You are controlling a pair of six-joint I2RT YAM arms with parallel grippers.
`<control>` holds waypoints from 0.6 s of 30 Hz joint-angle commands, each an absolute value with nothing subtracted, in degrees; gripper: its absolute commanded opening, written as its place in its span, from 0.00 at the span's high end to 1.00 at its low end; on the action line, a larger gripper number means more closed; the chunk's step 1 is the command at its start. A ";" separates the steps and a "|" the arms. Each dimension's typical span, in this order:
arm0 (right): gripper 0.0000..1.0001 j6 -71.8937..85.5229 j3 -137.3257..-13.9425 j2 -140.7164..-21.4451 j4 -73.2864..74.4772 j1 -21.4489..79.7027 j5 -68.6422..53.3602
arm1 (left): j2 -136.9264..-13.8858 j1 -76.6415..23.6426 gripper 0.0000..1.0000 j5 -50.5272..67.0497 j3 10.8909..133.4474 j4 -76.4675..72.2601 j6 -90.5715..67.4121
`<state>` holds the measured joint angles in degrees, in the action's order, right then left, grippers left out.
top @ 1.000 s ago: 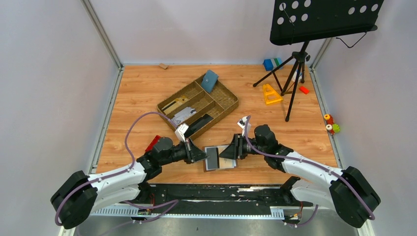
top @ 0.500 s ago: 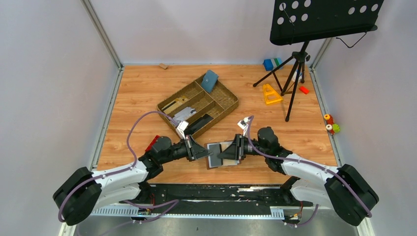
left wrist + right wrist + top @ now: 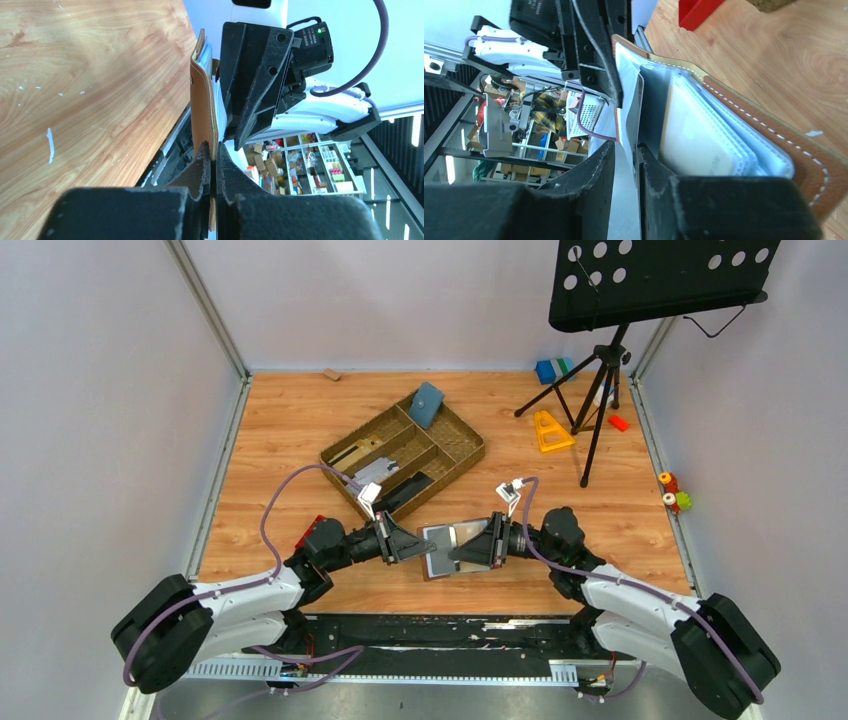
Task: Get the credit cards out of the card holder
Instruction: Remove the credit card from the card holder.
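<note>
Card holder was open, grey inside facing up, near the middle of the table's near edge, on the near side of the tray. I noted the left gripper with its fingers clamped on the edge of the brown cover. The right gripper had its fingers nearly together, one on each side of a pale sheet inside the holder. I could not tell whether they pinched it.
</note>
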<state>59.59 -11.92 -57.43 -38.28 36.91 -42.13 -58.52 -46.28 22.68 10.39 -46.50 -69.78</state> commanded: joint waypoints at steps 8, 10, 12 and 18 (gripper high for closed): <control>0.87 60.88 -12.39 -53.00 -44.78 36.57 -44.30 | -58.60 -45.97 1.00 23.77 10.45 -51.89 -70.49; 0.89 61.51 -12.11 -53.32 -46.09 36.63 -44.30 | -58.73 -45.97 1.00 23.97 10.42 -52.30 -70.57; 0.91 62.37 -11.52 -53.60 -47.85 36.64 -44.18 | -58.83 -45.98 1.00 24.08 10.27 -52.76 -70.80; 1.00 62.43 -10.64 -52.76 -46.58 36.14 -42.98 | -58.39 -45.90 1.00 23.77 9.61 -54.11 -71.24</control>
<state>61.60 -11.00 -54.11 -41.91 36.56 -42.98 -58.54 -46.09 24.01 10.26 -51.44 -70.87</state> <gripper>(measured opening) 0.017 0.018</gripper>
